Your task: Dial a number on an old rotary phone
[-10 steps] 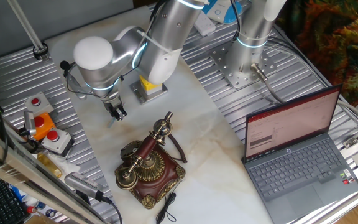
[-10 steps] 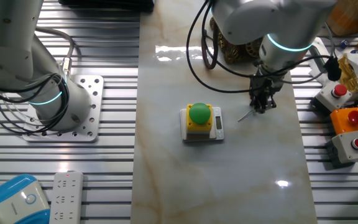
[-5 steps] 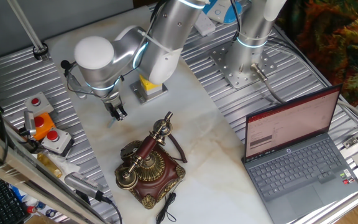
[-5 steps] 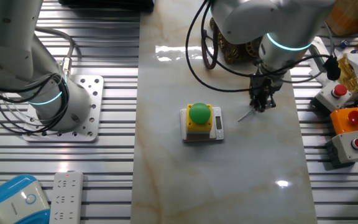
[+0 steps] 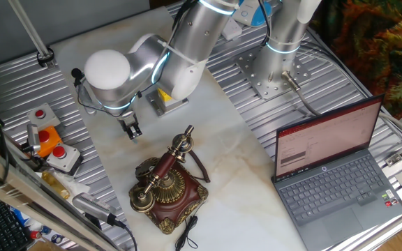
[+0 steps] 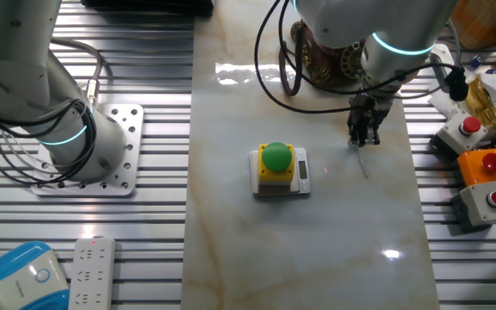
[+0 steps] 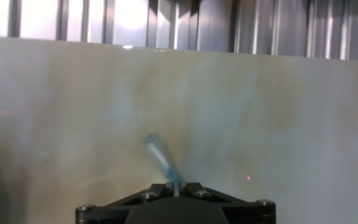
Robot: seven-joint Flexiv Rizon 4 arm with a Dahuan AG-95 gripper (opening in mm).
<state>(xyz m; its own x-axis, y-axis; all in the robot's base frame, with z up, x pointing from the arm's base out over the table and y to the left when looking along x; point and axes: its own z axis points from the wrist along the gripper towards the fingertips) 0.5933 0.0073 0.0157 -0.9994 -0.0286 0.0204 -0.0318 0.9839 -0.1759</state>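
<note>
The old rotary phone [image 5: 167, 187] stands near the front of the marble table, dark wooden base with brass dial, its handset lying on the cradle. In the other fixed view the phone [image 6: 327, 62] is partly hidden behind the arm. My gripper [image 5: 131, 131] hangs over the marble a short way behind the phone and to its left, apart from it. The gripper [image 6: 362, 138] is shut on a thin pale-blue stick [image 6: 361, 160] that points down to the table. In the hand view the gripper [image 7: 176, 185] clamps the blurred stick [image 7: 159, 154] between its jaws; the phone is out of that view.
A yellow box with a green button [image 6: 275, 165] sits mid-table. Grey and orange boxes with red buttons [image 6: 480, 176] lie at the table's side. An open laptop [image 5: 333, 171] stands to the right. A second arm's base [image 6: 89, 146] is bolted beside the marble.
The arm has shifted a little and the wrist has turned. The stick in the gripper, which slanted one way a moment ago, now slants the other way in the other fixed view.
</note>
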